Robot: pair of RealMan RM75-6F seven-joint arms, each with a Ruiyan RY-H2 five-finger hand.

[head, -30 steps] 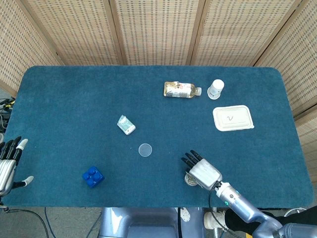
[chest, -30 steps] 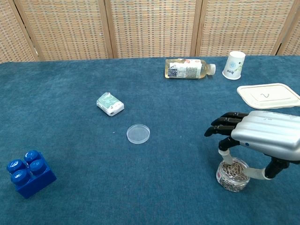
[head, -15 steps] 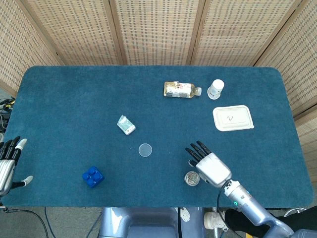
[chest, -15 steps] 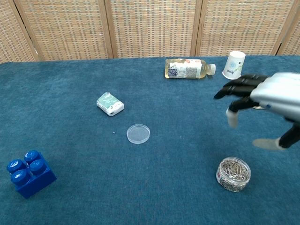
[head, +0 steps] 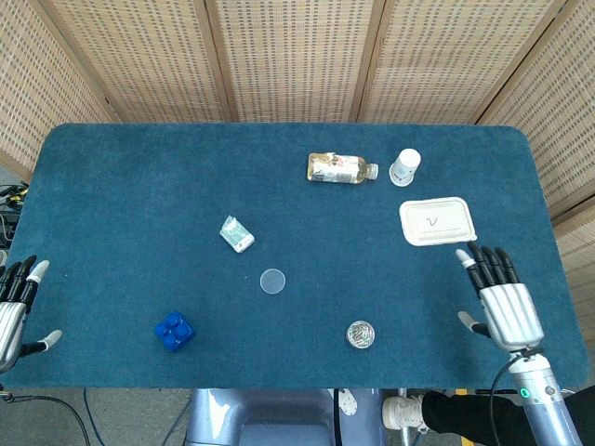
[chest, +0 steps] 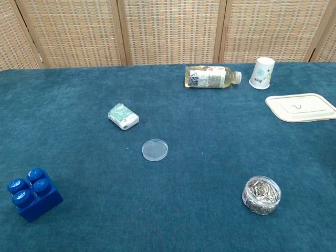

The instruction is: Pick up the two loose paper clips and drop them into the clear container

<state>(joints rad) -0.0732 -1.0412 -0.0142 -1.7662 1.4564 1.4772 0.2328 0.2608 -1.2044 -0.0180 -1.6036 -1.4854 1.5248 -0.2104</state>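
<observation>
Right hand (head: 508, 311) fingers (head: 485, 265) spread, holding nothing; left hand (head: 11, 311) same. Clear container (head: 360, 334) of clips far from fingers. No loose clips seen; lid (head: 272, 281) off, bump could spill clips.

1. The clear container (chest: 261, 195), with paper clips in it, stands near the table's (head: 139, 214) front edge, right of centre.
2. The round lid (chest: 155, 149) lies left of it and further back, near mid-table.
3. The small packet (chest: 123, 116) lies behind and left of the lid.
4. The toy brick (chest: 29, 193) sits at the front left.
5. The bottle (chest: 211, 76) lies on its side at the back, the paper cup (chest: 262, 72) just right of it.
6. The flat tray (chest: 300, 107) lies in front of the cup, by the right edge.
</observation>
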